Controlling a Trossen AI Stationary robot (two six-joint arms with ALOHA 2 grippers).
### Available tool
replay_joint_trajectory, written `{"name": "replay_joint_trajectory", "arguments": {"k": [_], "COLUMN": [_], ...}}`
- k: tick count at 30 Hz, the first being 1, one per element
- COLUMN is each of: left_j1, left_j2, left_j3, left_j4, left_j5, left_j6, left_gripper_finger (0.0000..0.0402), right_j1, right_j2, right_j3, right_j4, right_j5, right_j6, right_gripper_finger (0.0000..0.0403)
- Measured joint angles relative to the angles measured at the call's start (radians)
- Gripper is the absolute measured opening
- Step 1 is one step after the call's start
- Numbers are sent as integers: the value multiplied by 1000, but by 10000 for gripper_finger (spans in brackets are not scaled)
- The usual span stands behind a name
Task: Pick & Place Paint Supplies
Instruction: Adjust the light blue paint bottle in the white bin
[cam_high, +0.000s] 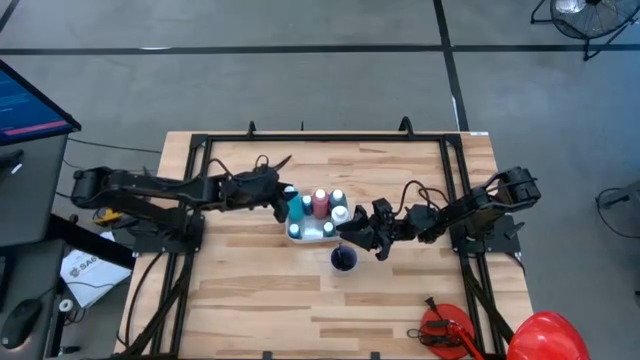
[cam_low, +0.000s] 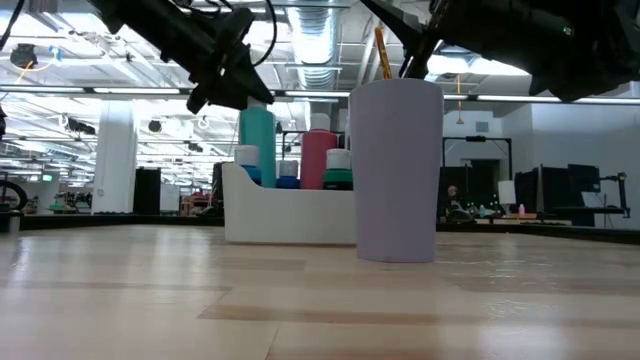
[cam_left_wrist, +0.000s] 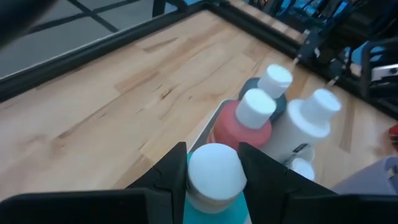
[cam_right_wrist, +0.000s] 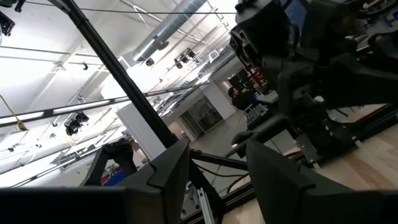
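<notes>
Left tool (cam_left_wrist: 213, 180) clamped narrow on the white cap of the teal bottle (cam_left_wrist: 214, 190), standing in the white caddy (cam_high: 305, 233) mid-table; rigid plastic, probably light, slick cap; gripping lower would likely be safer; right tool (cam_high: 362, 236) over the purple cup (cam_high: 344, 259), grip unclear.

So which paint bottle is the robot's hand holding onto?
The teal bottle with the white cap. The left gripper has a finger on each side of its cap, while the red bottle and white bottle stand free beside it in the white tray.
</notes>
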Motion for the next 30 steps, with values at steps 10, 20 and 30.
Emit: {"name": "replay_joint_trajectory", "arguments": {"k": [10,20,30], "left_j1": [0,0,0], "left_j2": [56,87,79], "left_j3": [0,0,-1], "left_j4": [3,12,9], "left_j5": [-18,-23,-25], "left_j6": [0,30,113], "left_gripper_finger": [108,120,169], "right_j1": [0,0,0], "right_j2": [0,0,0], "right_j3": [0,0,0], "right_j4": [-3,-23,-31], "right_j5": [0,1,1], "right_j6": [79,73,71], "right_gripper_finger": [150,146,147]}}
